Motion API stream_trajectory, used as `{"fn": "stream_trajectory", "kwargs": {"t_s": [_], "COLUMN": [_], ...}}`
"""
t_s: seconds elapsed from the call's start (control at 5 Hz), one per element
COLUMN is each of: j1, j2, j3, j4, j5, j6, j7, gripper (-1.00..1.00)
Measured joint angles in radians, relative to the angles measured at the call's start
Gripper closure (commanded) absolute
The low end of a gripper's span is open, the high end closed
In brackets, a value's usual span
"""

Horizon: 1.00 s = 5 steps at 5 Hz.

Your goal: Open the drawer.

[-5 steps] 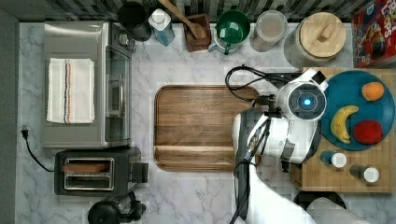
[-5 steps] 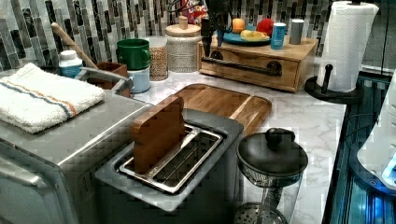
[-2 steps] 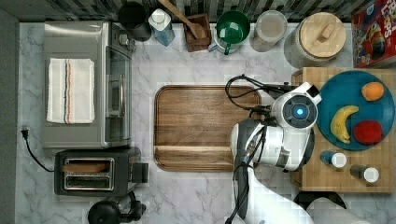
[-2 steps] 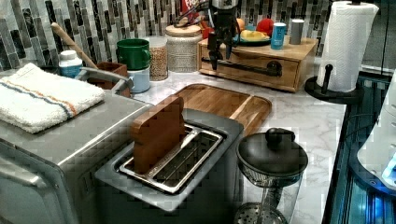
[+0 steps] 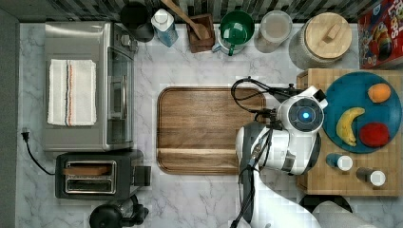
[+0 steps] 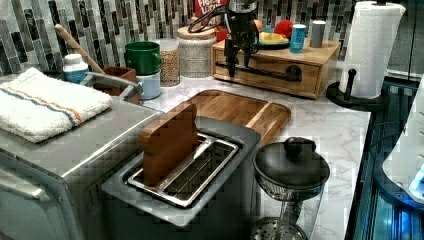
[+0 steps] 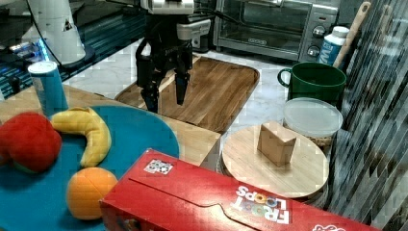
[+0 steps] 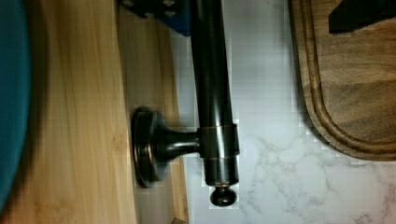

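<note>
The drawer point(image 6: 300, 80) is the front of a light bamboo box point(image 5: 351, 183), closed, with a long black bar handle point(image 6: 265, 73) on two black mounts. My gripper point(image 6: 231, 65) hangs at the left view's left end of that handle, open, one finger on each side of the bar. In the right view the gripper point(image 7: 166, 98) stands open in front of the box edge. The wrist view shows the bar handle point(image 8: 212, 93), its mount point(image 8: 149, 144) and one dark finger point(image 8: 359, 16) apart from the bar. In the top view the arm point(image 5: 285, 142) hides the handle.
A blue plate point(image 5: 351, 95) with fruit and small jars sits on the box top. The dark wooden tray point(image 5: 204, 128) lies close in front of the drawer. A paper towel roll point(image 6: 370, 50) stands beside the box, a toaster point(image 6: 190, 170) and toaster oven point(image 5: 85, 85) farther off.
The gripper has come down from above the box top to the level of the handle bar, staying open. The drawer has not moved.
</note>
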Motion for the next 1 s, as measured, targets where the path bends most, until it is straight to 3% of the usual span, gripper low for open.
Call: {"fn": "stream_trajectory", "kwargs": {"t_s": [0.6,1.0], "j1": [0.011,-0.008], "j2": [0.008,0.009], "j3": [-0.016,-0.012], "j4": [-0.002,0.012], "j5": [0.014,0.120], "j6": [-0.023,-0.048], "j7": [0.044,0.038], "gripper": [-1.00,-1.00]}}
